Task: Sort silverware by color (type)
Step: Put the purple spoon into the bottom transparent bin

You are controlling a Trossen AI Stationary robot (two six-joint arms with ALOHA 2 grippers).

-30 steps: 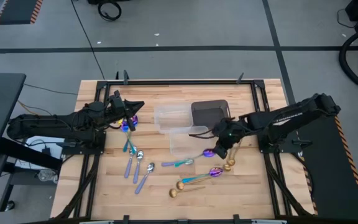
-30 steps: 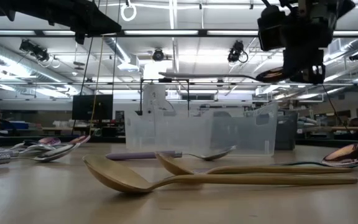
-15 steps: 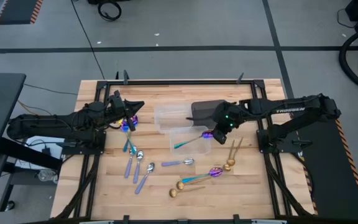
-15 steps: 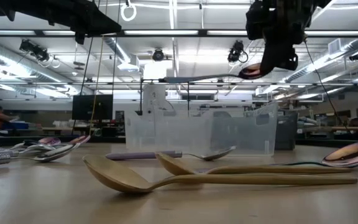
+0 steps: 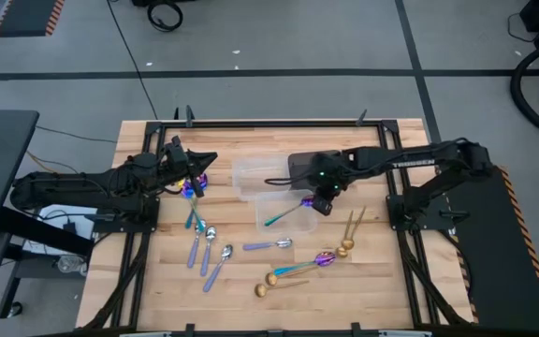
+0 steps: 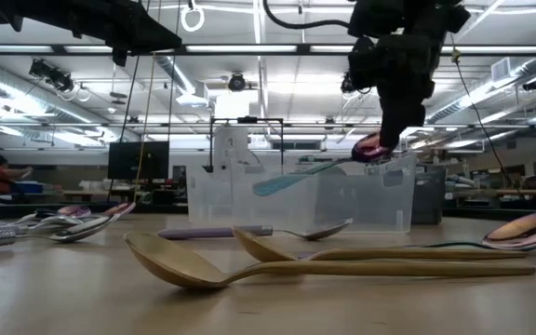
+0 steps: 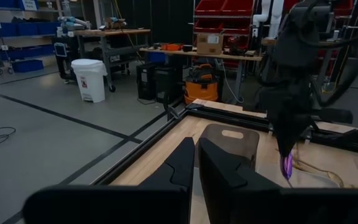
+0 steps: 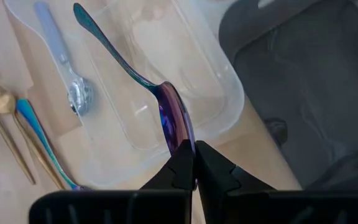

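Observation:
My right gripper (image 5: pixel 313 200) hangs over the nearer clear tub (image 5: pixel 271 223), shut on an iridescent purple spoon with a teal handle (image 5: pixel 286 213). In the low view the spoon (image 6: pixel 310 171) slants down from the gripper (image 6: pixel 380 149). My left gripper (image 5: pixel 199 174) waits shut at the table's left, above a purple spoon (image 5: pixel 191 191) lying flat. More silverware lies flat on the table: silver spoons with pale blue handles (image 5: pixel 202 246), gold spoons (image 5: pixel 348 231) and a purple spoon with a teal handle (image 5: pixel 313 262). My right gripper pinches the purple spoon's bowl (image 8: pixel 176 124) between its two fingers, coming from above. The spoon is lifted clear of the table. Its teal handle (image 8: pixel 104 40) slants down and toward the table's left, and its free end (image 6: pixel 266 185) shows through the clear tub's wall, below the rim.
A second clear tub (image 5: pixel 256 174) and a dark rectangular tub (image 5: pixel 318 167) stand just beyond the nearer one. A silver spoon (image 5: pixel 269 245) lies close in front of the nearer tub. A black frame (image 5: pixel 279 123) runs round the table's edges.
My right gripper has carried the purple spoon up off the table's right middle and toward the far-left, over the nearer clear tub, then sunk lower. The spoon, level half a second ago, has tipped with its handle down into the tub.

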